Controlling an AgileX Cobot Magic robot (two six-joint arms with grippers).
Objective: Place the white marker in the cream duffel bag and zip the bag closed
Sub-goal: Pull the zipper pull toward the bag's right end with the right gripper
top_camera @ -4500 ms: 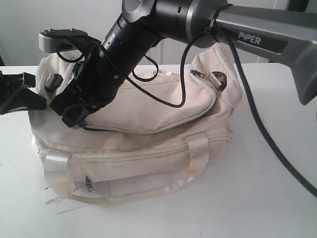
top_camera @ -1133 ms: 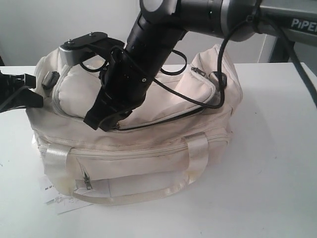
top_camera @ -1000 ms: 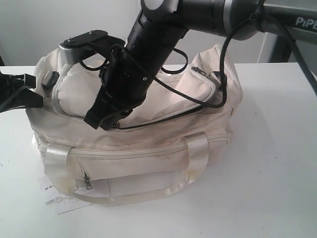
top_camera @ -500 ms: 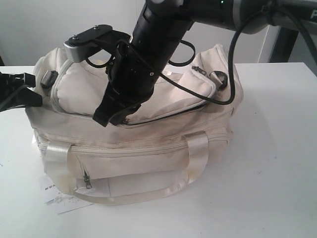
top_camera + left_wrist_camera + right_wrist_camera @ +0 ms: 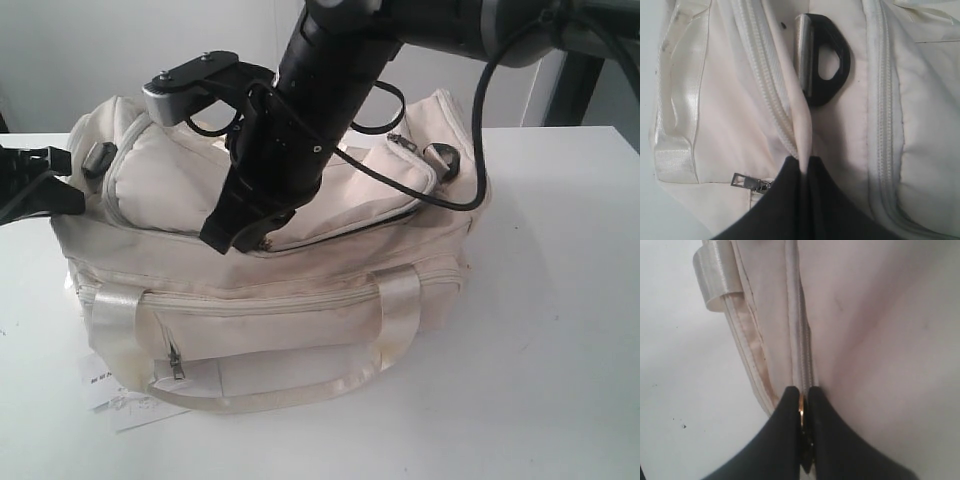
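**Cream bag part zipped: the slip and the snag to watch for**

Cream fabric fills most of what I can see. The bag (image 5: 300,300) sits on the white surface (image 5: 560,350), and both arms are on it. The right tool (image 5: 240,235) reaches across the top and is clenched on the small metal zip pull (image 5: 801,412). To the right of it in the exterior view, a dark gap (image 5: 350,225) runs toward the far end, so the zip is not yet closed. The left tool (image 5: 40,190) is pinched on a fold of fabric (image 5: 802,125) at the other end, just beside the black ring (image 5: 825,60), and seems to serve as an anchor.

The marker is nowhere in sight. I take it to be inside the bag, but nothing shows that for certain.

What could go wrong:
- The pull is thin and gripped only at the tips, so a tug at an angle to the track could let it slide out.
- The top is soft and bulges, so loose cloth or lining could get drawn into the teeth and jam the slider.
- If the left pinch gives, the whole bag would likely drag along the surface instead of zipping.
- The zip bends up and back at the far end, and the slider may stick at that bend.
- The right arm's cable (image 5: 440,200) hangs close to the hardware there and might catch on it.
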